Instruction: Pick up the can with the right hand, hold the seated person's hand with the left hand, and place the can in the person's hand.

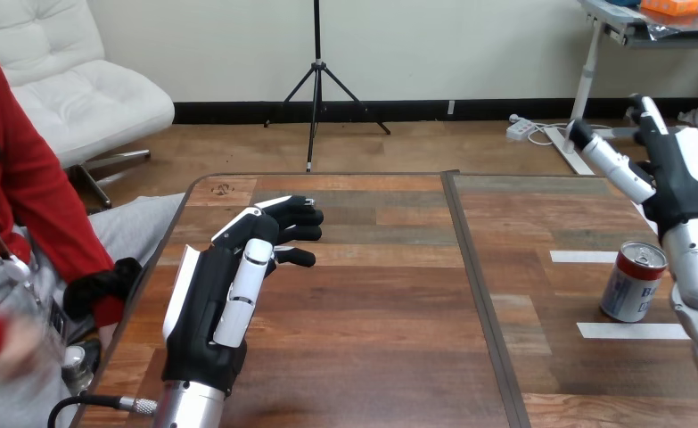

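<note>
The can [634, 282] stands upright on the wooden table [372, 357], toward the view's right side and well apart from the person. It is a short drink can: a silver lid with a pull tab, a red band round the top, and a white body below with blue print on it. It sits between two strips of white tape [587, 256] stuck flat on the tabletop, one beyond it and one nearer the robot. Nothing grips it.

The right hand [679, 183] is raised above the table's far right part, past the can and higher than it. Its fingers [608, 160] are held out straight and spread, pointing away from the robot, and it holds nothing. The silver right forearm runs down just beside the can on its right; whether the two touch cannot be told.

The left hand [211, 303] is over the table's left part, back and side turned up, white shells showing. Its fingers reach to the right, loosely extended with the tips slightly bent. They are not closed on anything.

The person sits at the view's left, beyond the table's edge. Their red sleeve [33, 205] hangs beside the table, apart from the left hand, and their hand low at that side is too blurred to make out.
</note>
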